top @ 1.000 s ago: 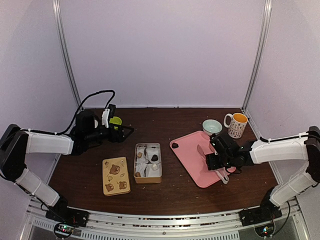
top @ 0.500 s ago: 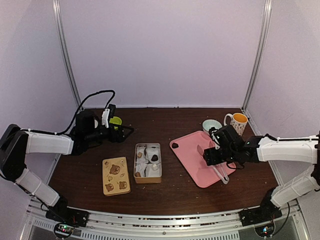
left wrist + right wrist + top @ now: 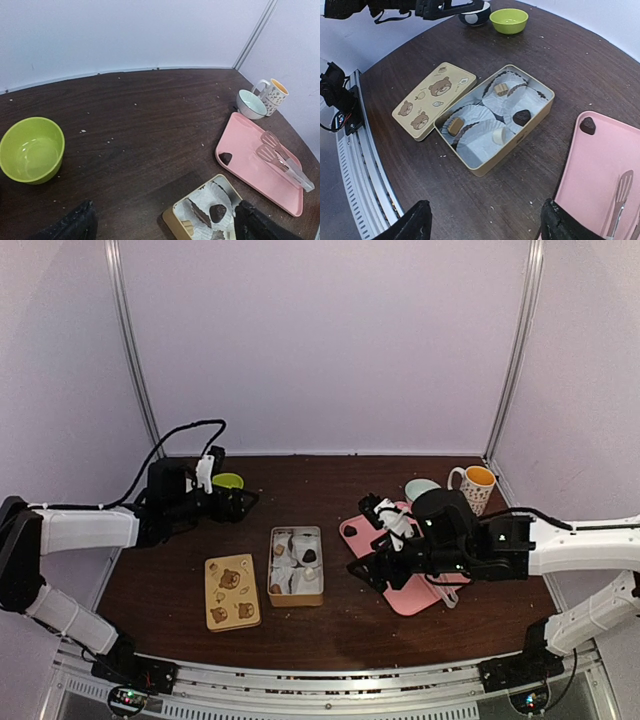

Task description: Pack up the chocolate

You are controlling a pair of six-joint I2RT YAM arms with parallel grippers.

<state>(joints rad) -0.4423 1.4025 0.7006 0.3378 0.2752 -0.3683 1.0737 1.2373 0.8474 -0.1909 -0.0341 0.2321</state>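
Looking down from the top external camera: the right gripper (image 3: 367,538) reaches over the near corner of the pink tray (image 3: 402,600), its jaws spread and empty. One dark chocolate (image 3: 351,530) lies on the tray close by its fingertips. The open tan tin (image 3: 296,598) stands just ahead of them, with the bear-printed lid (image 3: 232,591) flat on the table just beyond the tin. The left gripper (image 3: 243,504), also spread and empty, sits beside a green bowl (image 3: 228,481), well apart from the tin.

Left wrist view: both fingers (image 3: 77,225) stand wide apart with nothing between them. The green bowl is ahead of one finger. The tin's corner, with a dark piece in its paper cups, is beside the other. Farther ahead lie the tray, its single piece and a pair of tongs (image 3: 282,161).

Right wrist view: the fingers (image 3: 415,222) are wide apart and grip nothing. The tin is straight ahead, holding one dark piece and lighter ones in white paper cups (image 3: 472,140). The tray's piece lies ahead of the tray-side finger.
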